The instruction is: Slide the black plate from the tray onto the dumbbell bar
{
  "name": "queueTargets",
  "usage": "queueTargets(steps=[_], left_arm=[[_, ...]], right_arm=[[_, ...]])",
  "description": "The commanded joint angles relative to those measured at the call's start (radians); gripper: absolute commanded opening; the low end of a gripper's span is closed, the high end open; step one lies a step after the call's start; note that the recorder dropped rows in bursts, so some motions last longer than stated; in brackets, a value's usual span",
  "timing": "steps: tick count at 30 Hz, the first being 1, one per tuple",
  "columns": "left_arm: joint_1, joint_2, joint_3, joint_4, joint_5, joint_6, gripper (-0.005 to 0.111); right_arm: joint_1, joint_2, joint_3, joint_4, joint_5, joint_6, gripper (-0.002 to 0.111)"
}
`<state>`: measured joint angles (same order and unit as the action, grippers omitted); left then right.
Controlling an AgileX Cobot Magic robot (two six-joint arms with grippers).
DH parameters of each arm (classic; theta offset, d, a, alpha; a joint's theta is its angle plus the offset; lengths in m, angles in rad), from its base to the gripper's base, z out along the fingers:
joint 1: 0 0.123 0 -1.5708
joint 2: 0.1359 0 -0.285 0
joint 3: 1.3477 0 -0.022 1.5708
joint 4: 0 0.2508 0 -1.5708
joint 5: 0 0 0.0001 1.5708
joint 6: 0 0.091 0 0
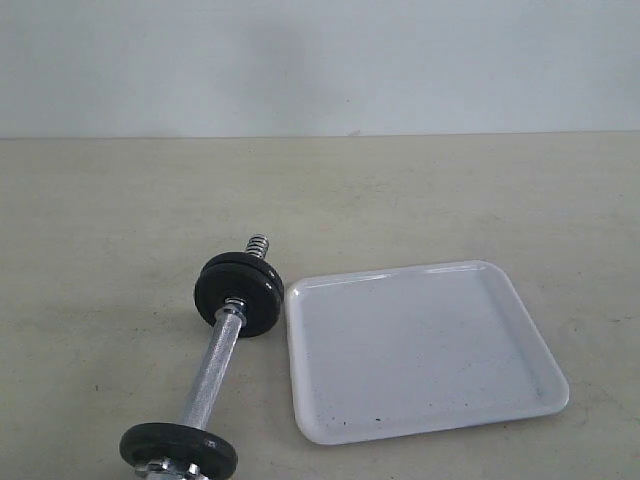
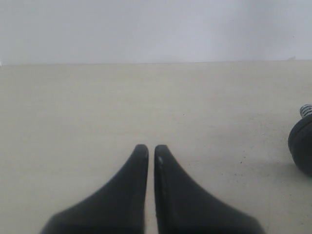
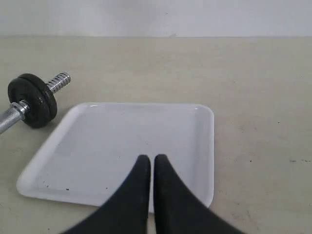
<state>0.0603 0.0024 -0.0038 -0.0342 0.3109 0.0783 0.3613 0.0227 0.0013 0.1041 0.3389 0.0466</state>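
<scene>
Exterior view: tray bare, black plate on dumbbell bar beside it. My left gripper and right gripper are pinched together, empty; I judge only retreat remains.

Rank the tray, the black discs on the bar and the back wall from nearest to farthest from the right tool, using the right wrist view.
1. Tray: just ahead of the right tool.
2. Black discs: on the dumbbell bar, past the tray's corner.
3. Back wall: beyond the table's far edge.
</scene>
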Motion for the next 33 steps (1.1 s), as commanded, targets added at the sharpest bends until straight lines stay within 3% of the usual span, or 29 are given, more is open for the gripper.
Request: queueTargets(steps=[1, 13, 33], left_arm=[[0.004, -0.002, 0.004, 0.001, -0.003, -0.004, 0.004], [0.004, -0.002, 0.004, 0.001, -0.003, -0.004, 0.004], [0.004, -0.002, 0.004, 0.001, -0.003, -0.004, 0.004]], right_arm=[[-0.006, -0.022, -0.001, -0.005, 0.004, -0.018, 0.001], [-0.032, -0.023, -0.001, 0.020, 0.039, -0.090, 0.001], [-0.032, -0.023, -0.001, 0.022, 0.031, -0.047, 0.001]])
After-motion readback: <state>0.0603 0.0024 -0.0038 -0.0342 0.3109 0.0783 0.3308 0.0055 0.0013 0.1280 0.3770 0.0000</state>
